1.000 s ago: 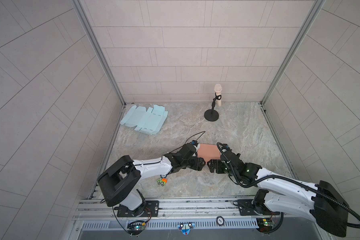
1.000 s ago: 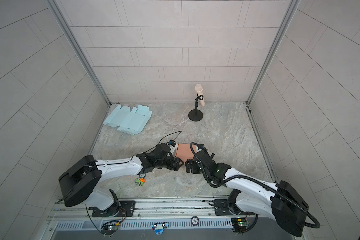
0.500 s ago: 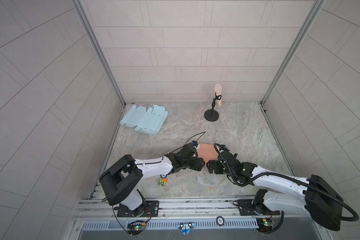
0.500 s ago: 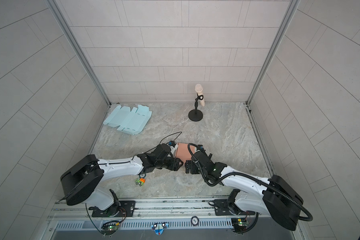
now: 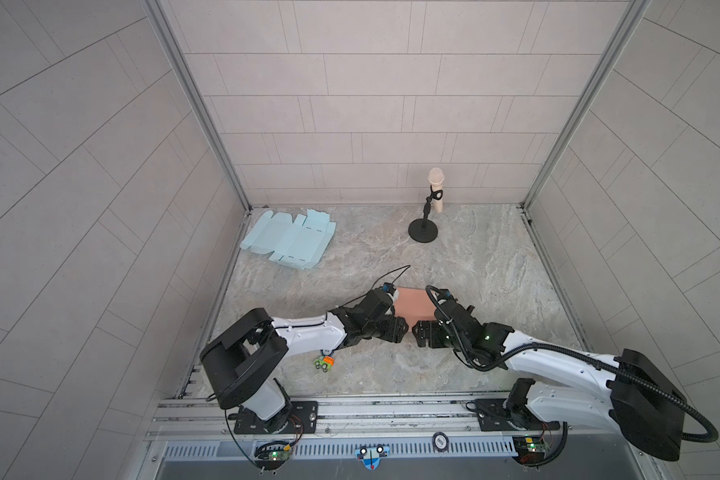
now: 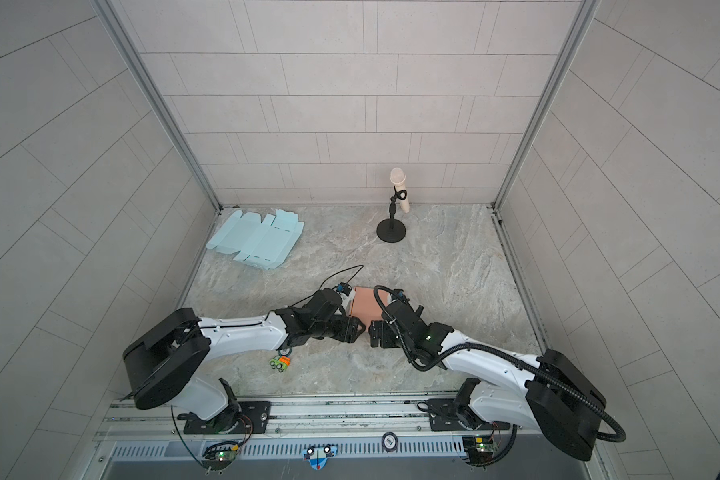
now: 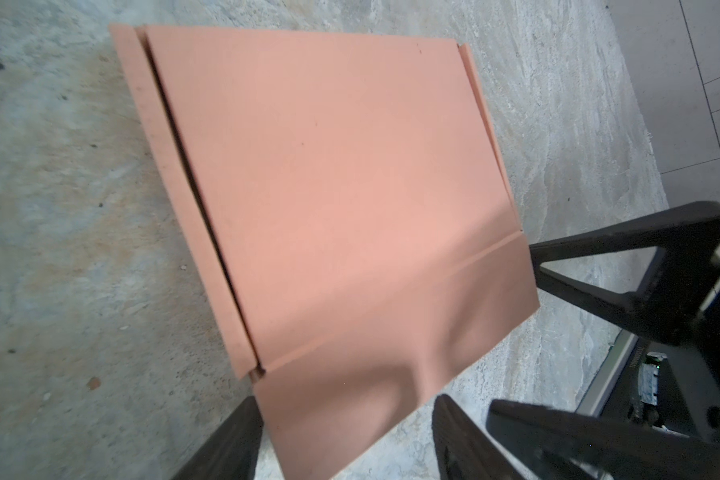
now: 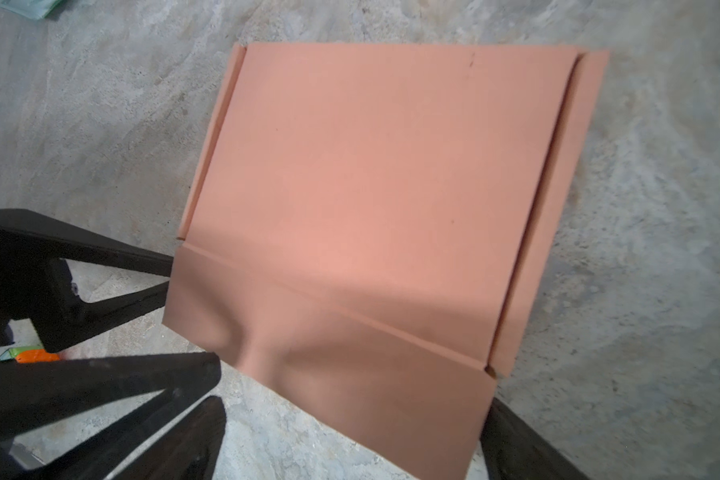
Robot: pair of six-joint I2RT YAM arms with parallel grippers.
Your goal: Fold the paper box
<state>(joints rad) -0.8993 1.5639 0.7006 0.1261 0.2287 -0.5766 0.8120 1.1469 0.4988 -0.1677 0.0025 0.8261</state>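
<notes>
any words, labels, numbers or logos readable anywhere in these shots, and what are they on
No text here can be read with certainty.
round badge on the front rail: a few dark characters, too small and turned to read.
pink paper box: plain, no print.
light blue flat sheets: no print visible.
green and orange item: too small to tell.
</notes>
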